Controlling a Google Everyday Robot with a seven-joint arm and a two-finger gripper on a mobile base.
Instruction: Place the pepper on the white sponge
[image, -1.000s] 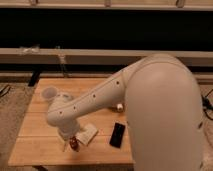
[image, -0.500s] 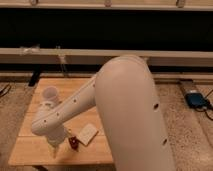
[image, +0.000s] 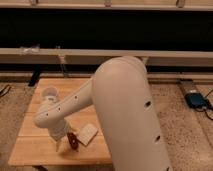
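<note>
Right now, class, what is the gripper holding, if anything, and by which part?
Nothing appears held: the open gripper sits low beside the pepper, near the white sponge.

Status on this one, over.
Gripper low over the table, jaws open. Pepper right beside it, next to the sponge, not on it. Nothing between them.

Matt pale wooden table (image: 30, 149), smooth white plastic arm (image: 125, 100), gripper (image: 64, 144) lower left above tabletop, soft matt sponge (image: 88, 134)
</note>
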